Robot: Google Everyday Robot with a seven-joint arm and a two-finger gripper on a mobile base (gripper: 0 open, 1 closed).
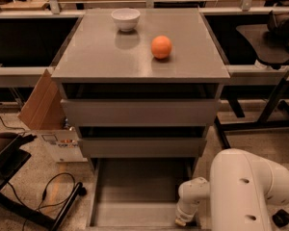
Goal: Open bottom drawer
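Observation:
The grey cabinet (139, 57) has three drawers. The bottom drawer (135, 191) is pulled far out toward me, showing its shallow grey tray; its front runs along the lower edge of the view. My white arm (245, 191) comes in from the lower right. Its wrist reaches down to the drawer's front right corner, where the gripper (183, 220) is low at the drawer front. The two upper drawer fronts, the top one (139, 112) and the middle one (142, 147), are pushed in.
A white bowl (125, 19) and an orange (161, 47) sit on the cabinet top. A cardboard box (50, 114) leans at the left. A black stand and cables (43, 201) lie on the floor at left. A black chair base (265, 114) is at right.

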